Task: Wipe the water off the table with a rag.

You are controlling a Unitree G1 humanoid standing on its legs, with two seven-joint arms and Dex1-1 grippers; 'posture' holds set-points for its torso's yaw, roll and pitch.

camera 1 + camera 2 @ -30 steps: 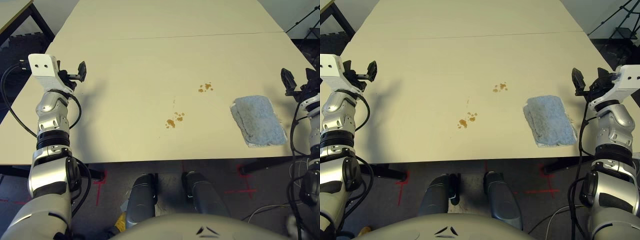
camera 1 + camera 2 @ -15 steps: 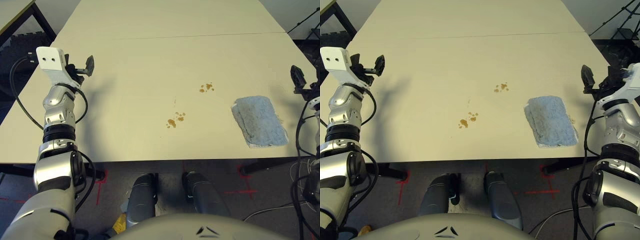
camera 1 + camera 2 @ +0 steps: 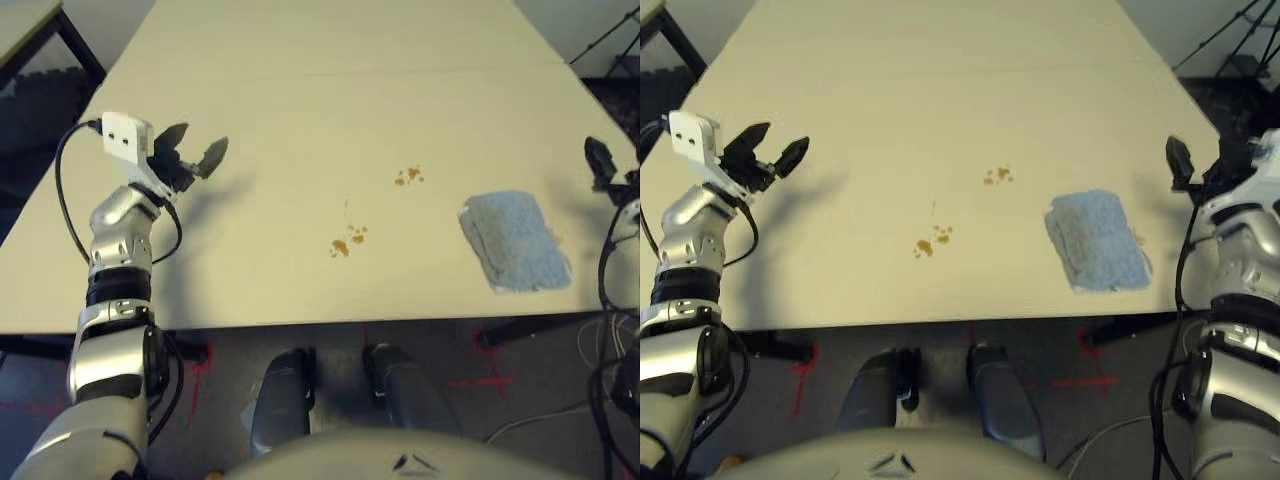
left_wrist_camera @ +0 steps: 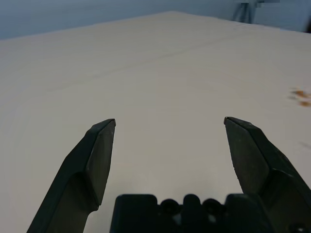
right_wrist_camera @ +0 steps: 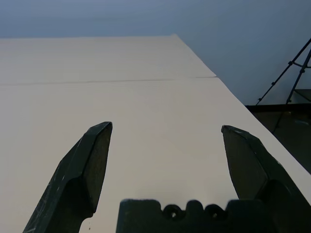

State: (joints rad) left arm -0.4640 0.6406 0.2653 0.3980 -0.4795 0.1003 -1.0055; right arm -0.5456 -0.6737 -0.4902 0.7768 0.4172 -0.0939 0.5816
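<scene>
The rag (image 3: 515,240), light blue-grey and fuzzy, lies flat on the pale table (image 3: 300,100) near its front right. The water shows as two small orange-brown clusters: one (image 3: 410,176) left of the rag, another (image 3: 348,240) closer to the front edge. One cluster also shows in the left wrist view as water spots (image 4: 301,94). My left gripper (image 3: 197,147) hovers open over the table's left side, well left of the spots. My right gripper (image 3: 1200,165) hangs open by the right edge, just right of and beyond the rag; its wrist view shows the open gripper (image 5: 166,127) over bare tabletop.
A thin seam (image 3: 350,66) crosses the table farther back. A black tripod (image 5: 291,73) stands beyond the table's right edge. The floor (image 3: 480,375) in front has red tape marks. A black cable (image 3: 65,190) loops beside my left arm.
My left gripper has swung inward over the table and turned towards the spots. My right gripper has drifted slightly outward to the right edge. The rag and spots have not moved.
</scene>
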